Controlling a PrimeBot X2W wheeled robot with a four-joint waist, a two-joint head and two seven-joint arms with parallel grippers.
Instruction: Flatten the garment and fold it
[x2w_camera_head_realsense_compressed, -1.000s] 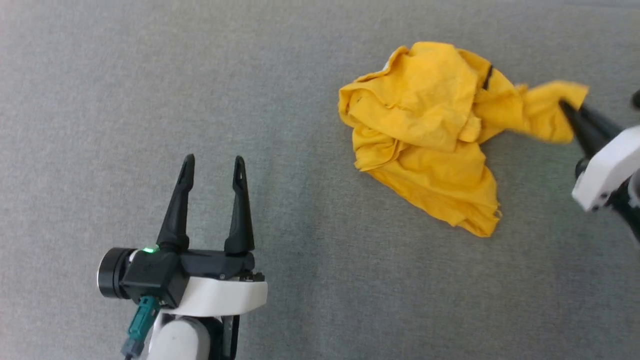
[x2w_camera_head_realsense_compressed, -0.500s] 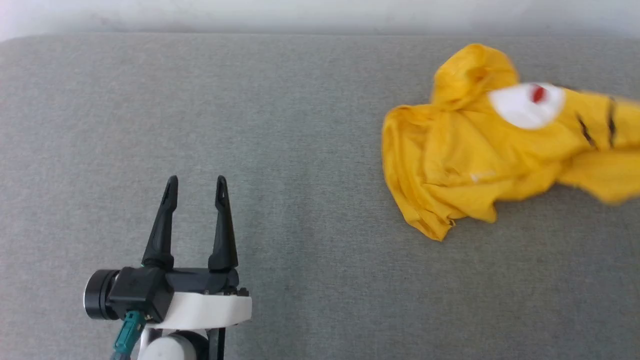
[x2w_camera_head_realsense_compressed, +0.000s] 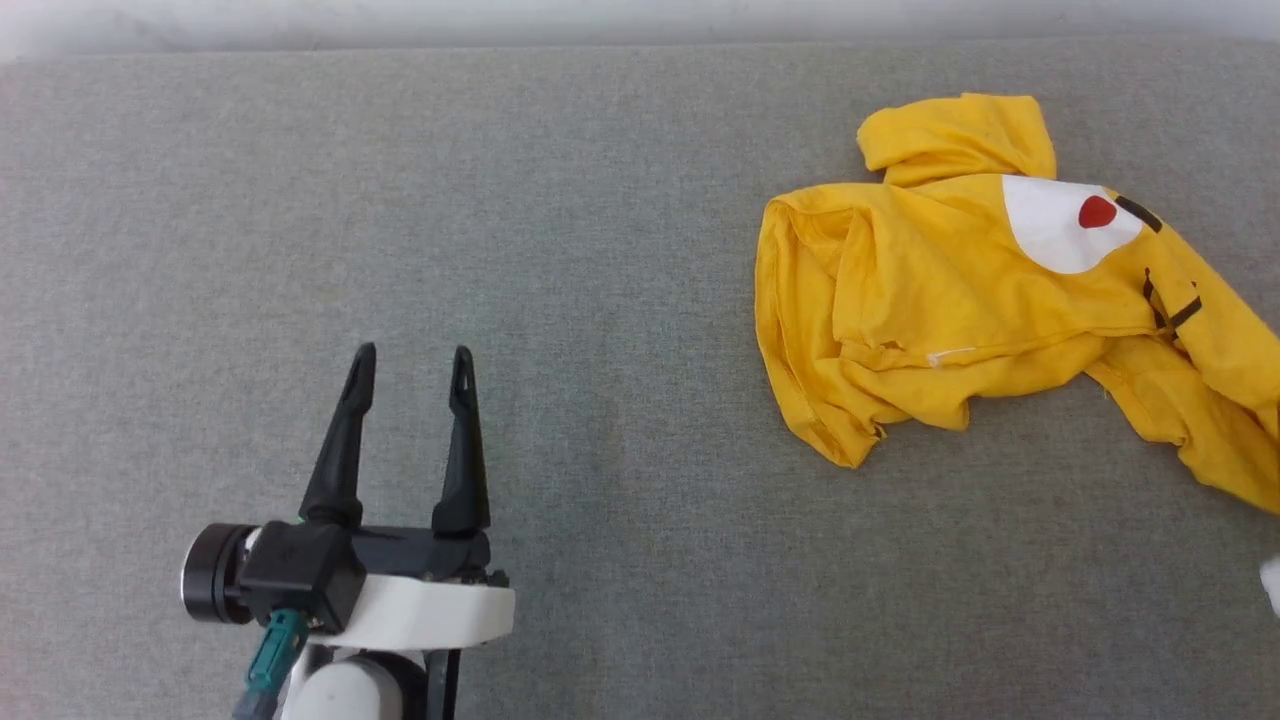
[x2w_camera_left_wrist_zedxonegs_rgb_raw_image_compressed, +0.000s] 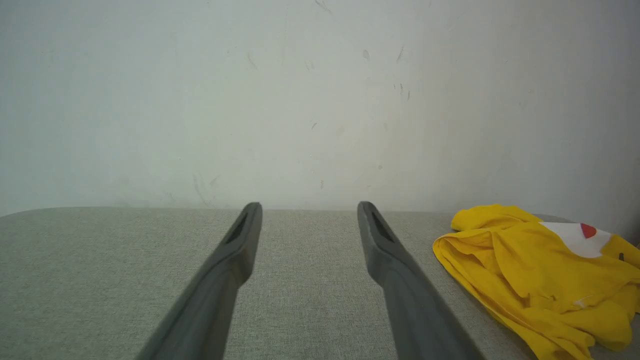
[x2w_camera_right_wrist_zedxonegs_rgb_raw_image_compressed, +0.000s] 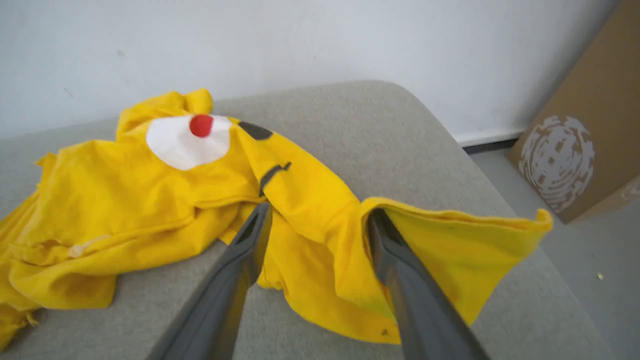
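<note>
Garment (x2w_camera_head_realsense_compressed: 930, 300): a bright yellow short-sleeved T-shirt lying crumpled and unfolded toward the right end of the grey fabric surface (x2w_camera_head_realsense_compressed: 500, 200), a white patch with a red dot and short black stripes facing up, one edge raised in a loose flap.

Garment (x2w_camera_head_realsense_compressed: 930, 300) right of left hand (x2w_camera_head_realsense_compressed: 413, 350)

Left pincer (x2w_camera_head_realsense_compressed: 413, 350) and right pincer (x2w_camera_right_wrist_zedxonegs_rgb_raw_image_compressed: 320, 209), both spread (tips well apart).
</note>
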